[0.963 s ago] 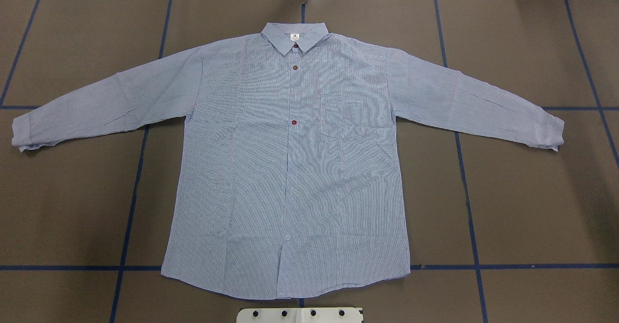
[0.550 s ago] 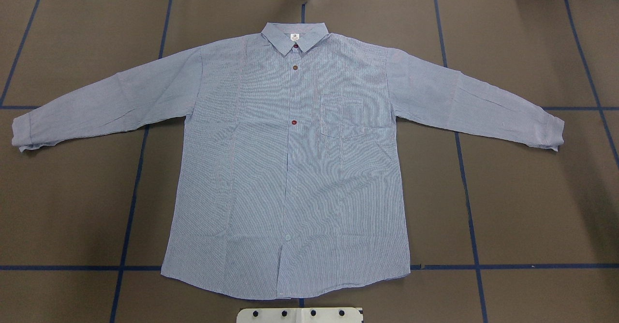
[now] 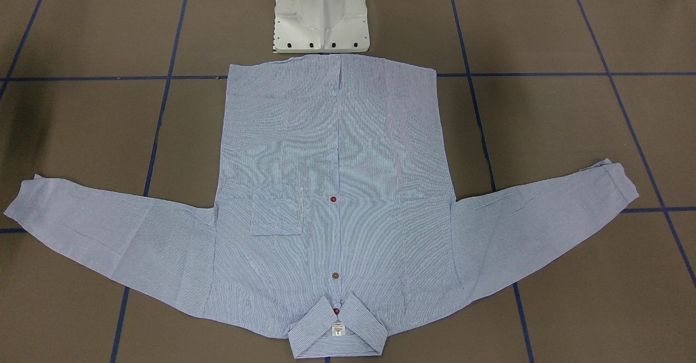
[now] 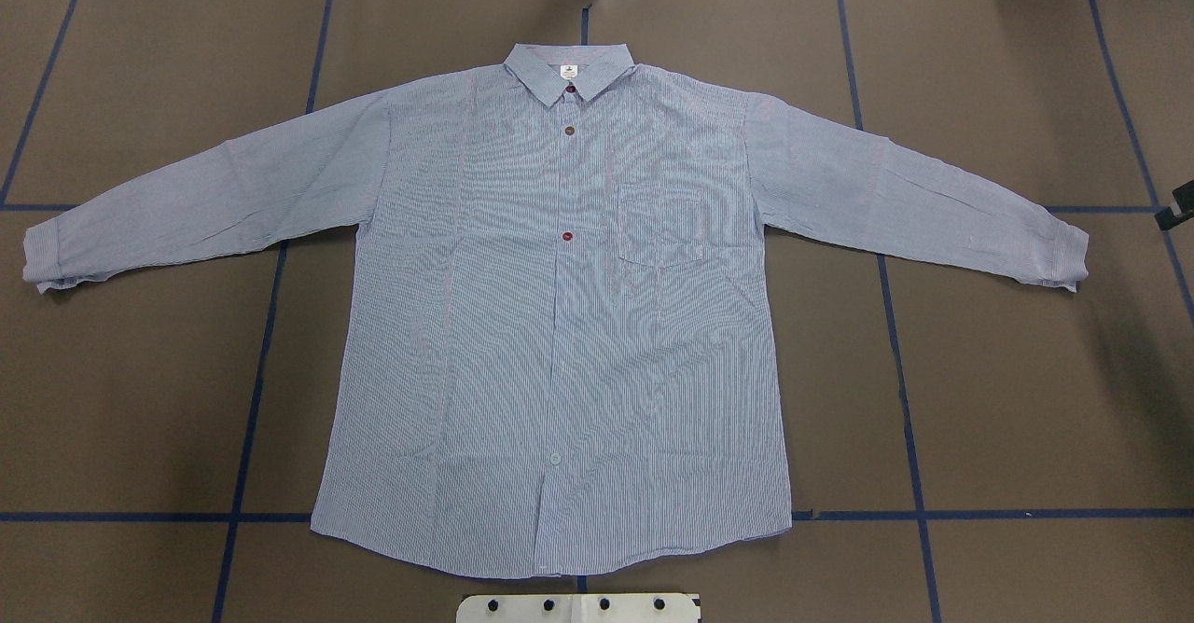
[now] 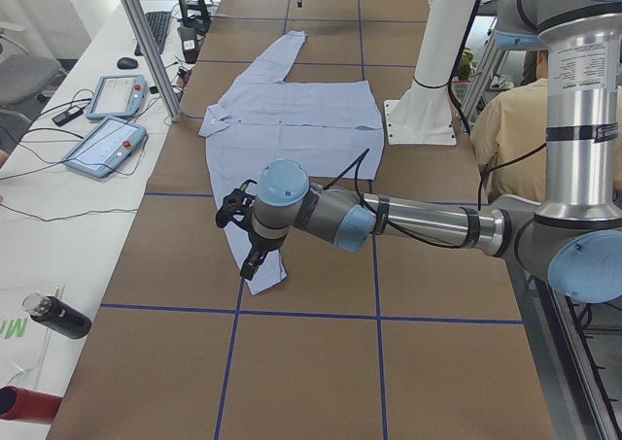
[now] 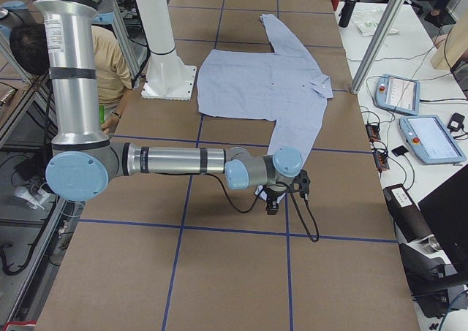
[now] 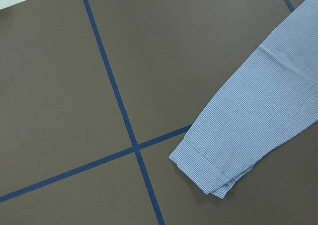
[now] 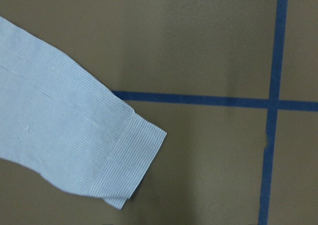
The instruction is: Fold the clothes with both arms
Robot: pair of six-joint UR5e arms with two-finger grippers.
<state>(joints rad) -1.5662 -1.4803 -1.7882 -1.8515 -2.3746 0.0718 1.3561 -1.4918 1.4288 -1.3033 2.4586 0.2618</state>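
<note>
The light blue-and-white striped shirt (image 4: 560, 325) lies flat and face up on the brown table, collar (image 4: 569, 68) away from the robot and both sleeves spread out. In the exterior left view my left gripper (image 5: 243, 236) hangs over the left sleeve's cuff (image 7: 208, 173). It is wide open. My right gripper (image 6: 281, 192) hovers by the right sleeve's cuff (image 8: 129, 165). Only a black bit of it (image 4: 1177, 205) shows at the overhead view's right edge, but it is open. Neither wrist view shows any fingers.
The white pedestal base (image 3: 321, 20) stands just behind the shirt's hem. Blue tape lines (image 4: 252, 399) grid the table. A side bench holds teach pendants (image 5: 102, 144) and a dark bottle (image 5: 58, 316). A person (image 5: 505, 119) sits behind the robot.
A black part of the right gripper has come into the overhead view's right edge, near the right cuff. The shirt has not moved.
</note>
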